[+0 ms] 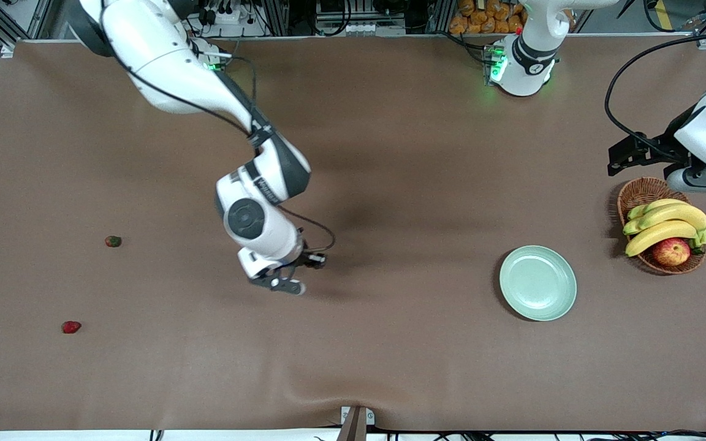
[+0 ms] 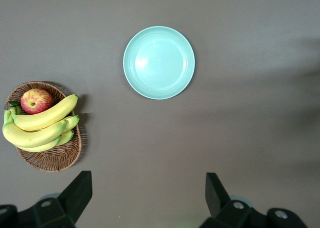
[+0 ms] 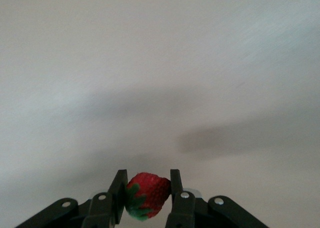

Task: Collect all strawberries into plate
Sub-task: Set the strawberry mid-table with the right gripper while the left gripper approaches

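My right gripper is shut on a small red strawberry with a green leafy top, pinched between both fingers. In the front view this gripper hangs over the brown cloth around the table's middle, and the held berry is hidden there. Two more strawberries lie on the cloth toward the right arm's end of the table: one and another nearer the front camera. The pale mint-green plate has nothing in it. My left gripper waits open, above the table near the basket.
A brown wicker basket at the left arm's end of the table, beside the plate, holds bananas and a red-yellow apple. Brown cloth covers the whole table. A small bracket sits at the table's front edge.
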